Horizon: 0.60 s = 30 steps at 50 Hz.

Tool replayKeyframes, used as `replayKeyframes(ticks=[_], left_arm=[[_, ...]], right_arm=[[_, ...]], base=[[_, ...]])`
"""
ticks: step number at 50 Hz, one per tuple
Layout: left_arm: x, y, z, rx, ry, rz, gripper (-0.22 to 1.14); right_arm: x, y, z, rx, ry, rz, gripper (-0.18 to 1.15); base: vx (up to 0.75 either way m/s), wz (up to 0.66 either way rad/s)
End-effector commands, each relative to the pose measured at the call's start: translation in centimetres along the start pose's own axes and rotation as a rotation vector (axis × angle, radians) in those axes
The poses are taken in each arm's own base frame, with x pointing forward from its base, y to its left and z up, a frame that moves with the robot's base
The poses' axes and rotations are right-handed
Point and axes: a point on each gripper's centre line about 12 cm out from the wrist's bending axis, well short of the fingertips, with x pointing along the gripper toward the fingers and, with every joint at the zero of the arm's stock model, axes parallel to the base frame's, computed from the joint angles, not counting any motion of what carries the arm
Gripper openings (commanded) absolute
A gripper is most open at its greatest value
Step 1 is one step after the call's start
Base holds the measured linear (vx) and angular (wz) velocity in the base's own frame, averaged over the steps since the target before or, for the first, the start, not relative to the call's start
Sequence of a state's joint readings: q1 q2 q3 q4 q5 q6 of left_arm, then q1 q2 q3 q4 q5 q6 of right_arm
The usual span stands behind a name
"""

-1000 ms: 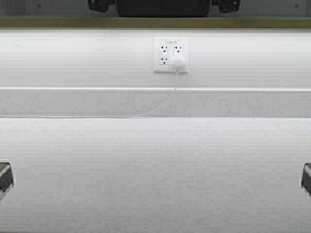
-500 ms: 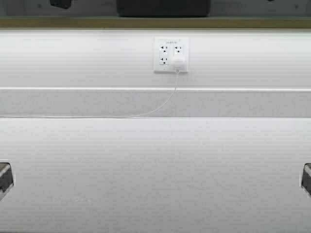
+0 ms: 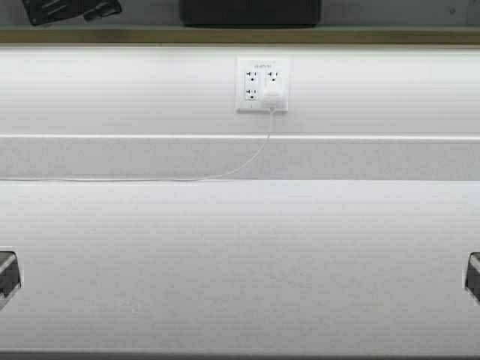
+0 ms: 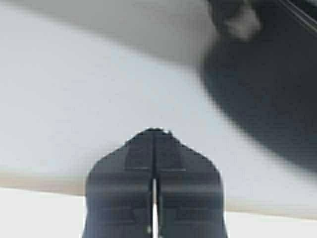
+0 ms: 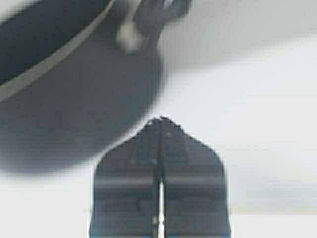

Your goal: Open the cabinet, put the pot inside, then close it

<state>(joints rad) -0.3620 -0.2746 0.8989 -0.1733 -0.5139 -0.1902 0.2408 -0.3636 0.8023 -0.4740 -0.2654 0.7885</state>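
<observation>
The black pot [image 3: 250, 11] sits on the pale grey floor of the overhead cabinet, above its tan lower edge [image 3: 240, 35]; only its lower part shows, and the cabinet doors are out of view. My left gripper [image 3: 71, 9] is at the top left, well apart from the pot. In the left wrist view it [image 4: 154, 131] is shut and empty, with the pot [image 4: 267, 89] farther off. My right gripper [image 5: 159, 119] is shut and empty, beside the pot [image 5: 64, 74] and its loop handle [image 5: 153, 15]. It does not show in the high view.
A white wall outlet [image 3: 263, 85] holds a white charger whose cable [image 3: 225, 174] runs left along the backsplash. The white countertop [image 3: 240, 262] fills the lower view. Dark parts show at its left edge [image 3: 6, 277] and right edge [image 3: 474, 276].
Both grippers have drawn away from the pot's sides. The left has moved left along the cabinet floor, and the right has left the high view. The pot has stayed in place.
</observation>
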Motion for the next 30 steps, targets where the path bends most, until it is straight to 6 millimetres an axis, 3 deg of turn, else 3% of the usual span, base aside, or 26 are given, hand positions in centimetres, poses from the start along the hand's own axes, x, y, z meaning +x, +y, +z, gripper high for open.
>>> replayKeyframes(ticks=[1, 13, 30], left_arm=[[-1.6, -0.9, 0.1, 0.036, 0.006, -0.026, 0.03], [-2.2, -0.7, -1.0, 0.078, 0.106, -0.018, 0.03], [-1.4, -1.0, -0.5, 0.225, 0.107, -0.028, 0.03]], right_arm=[[-1.5, 0.9, -1.1, -0.058, 0.015, 0.025, 0.09], [-2.0, 0.4, -3.0, -0.113, 0.092, -0.012, 0.07], [-1.8, 0.6, -1.0, -0.266, 0.089, -0.043, 0.07]], base=[[-0.10, -0.04], [-0.17, -0.06], [-0.27, -0.07]])
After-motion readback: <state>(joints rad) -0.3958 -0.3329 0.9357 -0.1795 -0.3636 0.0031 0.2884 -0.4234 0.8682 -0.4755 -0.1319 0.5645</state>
